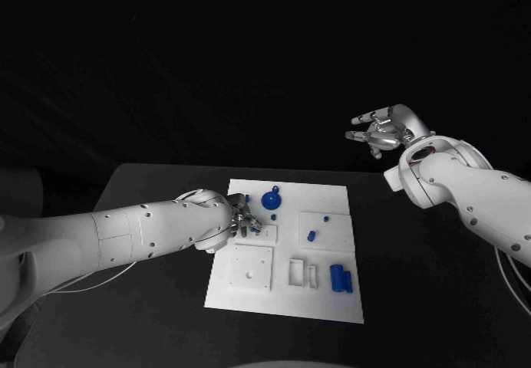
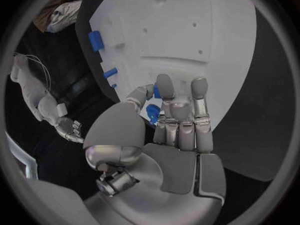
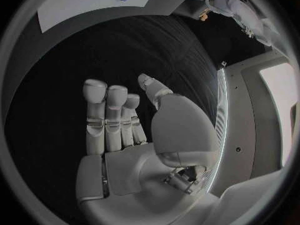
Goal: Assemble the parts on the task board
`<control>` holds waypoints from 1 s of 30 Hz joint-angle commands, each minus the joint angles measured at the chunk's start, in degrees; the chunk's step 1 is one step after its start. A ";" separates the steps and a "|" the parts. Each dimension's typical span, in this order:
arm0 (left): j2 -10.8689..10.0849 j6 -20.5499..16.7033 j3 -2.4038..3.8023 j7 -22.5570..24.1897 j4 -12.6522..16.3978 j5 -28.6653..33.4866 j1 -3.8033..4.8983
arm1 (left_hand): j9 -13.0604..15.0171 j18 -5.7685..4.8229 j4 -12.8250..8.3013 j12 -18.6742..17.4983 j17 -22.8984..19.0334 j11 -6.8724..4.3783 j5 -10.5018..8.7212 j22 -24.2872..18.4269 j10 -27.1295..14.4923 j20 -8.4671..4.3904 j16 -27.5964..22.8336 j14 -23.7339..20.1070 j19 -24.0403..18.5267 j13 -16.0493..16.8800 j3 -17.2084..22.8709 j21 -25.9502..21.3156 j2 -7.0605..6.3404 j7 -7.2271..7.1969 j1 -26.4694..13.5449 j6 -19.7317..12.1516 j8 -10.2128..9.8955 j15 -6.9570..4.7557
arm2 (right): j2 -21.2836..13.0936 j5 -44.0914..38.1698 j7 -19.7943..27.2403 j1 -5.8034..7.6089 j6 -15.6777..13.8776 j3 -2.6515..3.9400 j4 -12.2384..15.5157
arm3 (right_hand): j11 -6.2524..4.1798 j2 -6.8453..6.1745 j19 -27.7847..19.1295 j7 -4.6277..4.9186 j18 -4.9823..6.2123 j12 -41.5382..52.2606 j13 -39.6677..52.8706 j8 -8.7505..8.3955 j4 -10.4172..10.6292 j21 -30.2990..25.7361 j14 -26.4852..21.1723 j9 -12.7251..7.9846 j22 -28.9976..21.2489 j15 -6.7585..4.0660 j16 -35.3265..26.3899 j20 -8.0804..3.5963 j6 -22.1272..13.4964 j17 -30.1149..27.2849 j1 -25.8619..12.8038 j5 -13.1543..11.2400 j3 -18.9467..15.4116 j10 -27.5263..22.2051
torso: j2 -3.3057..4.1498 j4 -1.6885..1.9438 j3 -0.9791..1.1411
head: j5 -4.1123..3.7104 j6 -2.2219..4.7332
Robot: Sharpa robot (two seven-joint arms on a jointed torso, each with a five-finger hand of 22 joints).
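So, starting at the left of the head view: my left hand (image 1: 242, 221) is down over the left edge of the task board (image 1: 332, 307), about mid-frame. In the left wrist view I've got a small blue part (image 2: 153, 112) pinched between thumb and fingertips (image 2: 164, 82), fingers curled in around it. Can't tell what shape the piece is, my own fingers hide most of it.

Moving right across the board: there's a blue round disc part (image 1: 272, 202) standing near the upper middle, two little blue bits (image 1: 313, 234) on a raised square panel right of centre, and a pair of blue bars (image 1: 342, 278) lying side by side toward the lower right. A white square plate (image 1: 251, 267) sits at the lower left.

My guess is these are all light, rigid plastic and a bit slick, so a fingertip pinch on the sides is the way to go. Squeeze too lightly and the small ones probably twist or pop out.

Far right, upper part of the frame: my right hand (image 1: 383, 131) hangs well clear of the board, fingers spread, nothing in it. Wrist cam says the same (image 3: 119, 130).
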 commanded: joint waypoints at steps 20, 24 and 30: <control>-0.23 1.57 0.01 -0.55 0.06 -0.35 -1.13 | 5.69 -0.59 -5.37 0.05 -0.13 -0.49 0.06 2.96 2.75 -0.01 0.04 -0.04 1.60 0.03 5.14 -3.37 0.55 -3.68 0.40 3.86 0.15 -0.34 | 0.28 0.06 -0.16 0.01 0.27 0.03 -0.39 | -0.13 0.22 2.93 -0.01 0.87 0.21 -0.05 -0.18 0.16 0.74 0.44 -0.03 -0.13 0.03 -0.39 -0.37 0.40 0.21 -0.47 0.92 -0.36 -0.51 | 0.04 0.01 -0.01 | -0.06 -0.44; -0.29 1.72 0.01 -0.63 0.06 -0.35 -1.15 | 5.69 -0.59 -5.37 0.05 -0.13 -0.49 0.06 2.96 2.75 -0.01 0.04 -0.04 1.60 0.03 5.14 -3.37 0.55 -3.68 0.40 3.86 0.15 -0.34 | 0.30 0.07 -0.17 0.01 0.28 0.03 -0.46 | -0.13 0.23 2.93 -0.02 0.88 0.20 -0.06 -0.18 0.18 0.73 0.45 -0.03 -0.15 0.03 -0.40 -0.37 0.41 0.22 -0.48 0.97 -0.36 -0.52 | 0.04 -0.04 -0.01 | -0.02 -0.49; -0.30 1.64 0.02 -0.72 -0.02 -0.34 -1.17 | 5.56 -0.63 -5.37 0.23 0.08 -0.52 0.13 3.05 2.75 -0.04 0.23 0.05 1.75 0.12 5.13 -3.52 0.55 -3.70 0.52 3.93 0.19 -0.36 | 0.32 0.07 -0.20 0.01 0.31 0.03 -0.58 | -0.14 0.21 2.92 -0.01 0.88 0.24 -0.05 -0.19 0.19 0.77 0.47 -0.03 -0.22 0.02 -0.43 -0.38 0.41 0.26 -0.50 1.10 -0.35 -0.51 | 0.05 -0.06 -0.01 | 0.00 -0.53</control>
